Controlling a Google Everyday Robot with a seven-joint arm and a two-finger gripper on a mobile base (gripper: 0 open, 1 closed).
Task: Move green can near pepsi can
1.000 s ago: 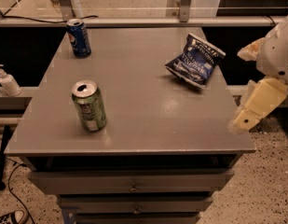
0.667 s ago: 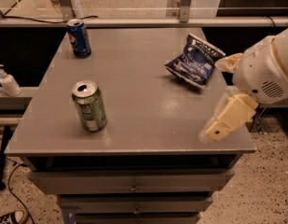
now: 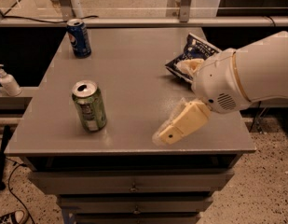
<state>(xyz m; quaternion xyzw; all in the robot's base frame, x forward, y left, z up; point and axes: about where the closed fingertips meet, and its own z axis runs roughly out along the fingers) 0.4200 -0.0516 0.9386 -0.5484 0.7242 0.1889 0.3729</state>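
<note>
The green can [image 3: 89,106] is seen upright at the 8 o'clock part of the counter [image 3: 134,64], its silver top opened and a pale label patch showing low on its side. It is untouched and stands well apart from the pepsi can [image 3: 78,38], which is set upright toward 11 o'clock near the far corner. At 3 o'clock from the green can the pincer [image 3: 169,102] is held above the counter's near edge, its two cream fingers [image 3: 181,122] spread apart with nothing between them. A blue chip bag [image 3: 192,50] lies at 2 o'clock, partly covered by the white arm. Compared with the earlier frames, the pincer has been carried further toward 9 o'clock over the counter, while both cans and the bag are left unmoved.
</note>
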